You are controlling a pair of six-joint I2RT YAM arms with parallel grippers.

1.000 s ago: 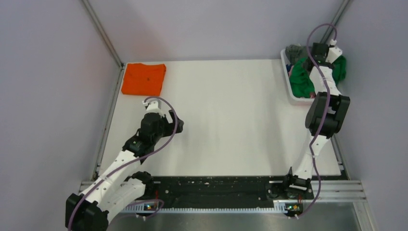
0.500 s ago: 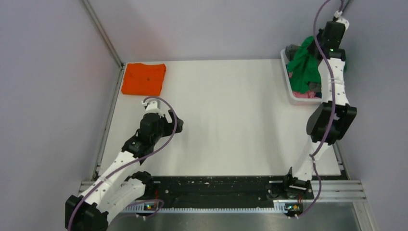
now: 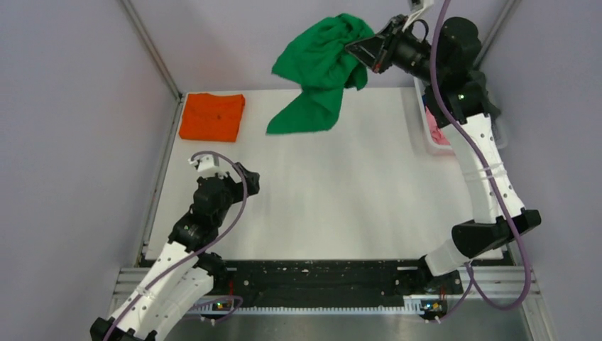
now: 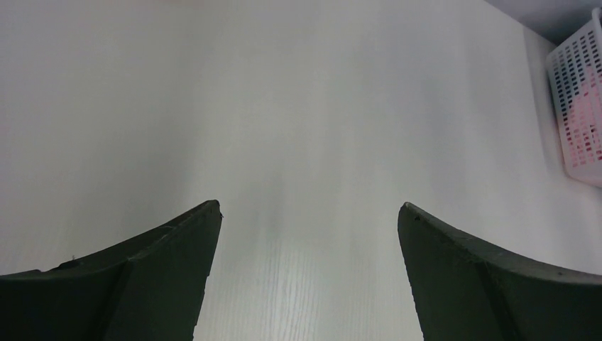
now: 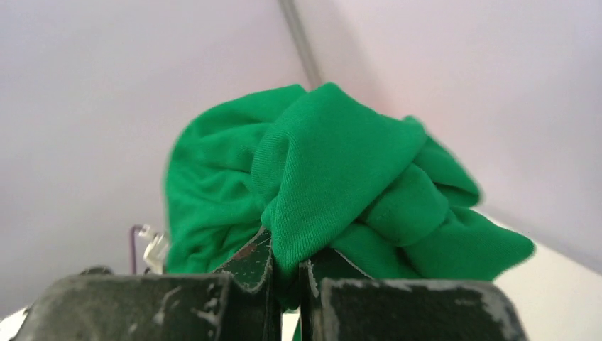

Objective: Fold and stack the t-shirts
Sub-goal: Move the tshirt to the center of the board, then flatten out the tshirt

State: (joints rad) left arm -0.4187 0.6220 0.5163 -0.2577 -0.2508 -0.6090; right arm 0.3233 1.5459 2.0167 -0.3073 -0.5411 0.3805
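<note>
A bright green t-shirt [image 3: 316, 74] hangs bunched in the air over the table's far edge, pinched by my right gripper [image 3: 353, 48], which is shut on a fold of it. In the right wrist view the green cloth [image 5: 334, 177] bulges out between the two fingers, and the gripper [image 5: 287, 273] holds it tight. A folded orange t-shirt [image 3: 211, 116] lies flat at the far left corner. My left gripper [image 3: 245, 174] hovers low over the table's left part, open and holding nothing. In the left wrist view its gripper [image 4: 310, 207] shows only bare table between the fingers.
A white plastic basket [image 3: 431, 131] stands at the far right edge, with pink cloth [image 3: 441, 136] showing inside; the basket [image 4: 578, 106] also appears at the right of the left wrist view. Grey walls enclose the table on three sides.
My right gripper has shut on the green t-shirt, lifted it out of the basket and swung it up and left. The left arm has shifted slightly left.
</note>
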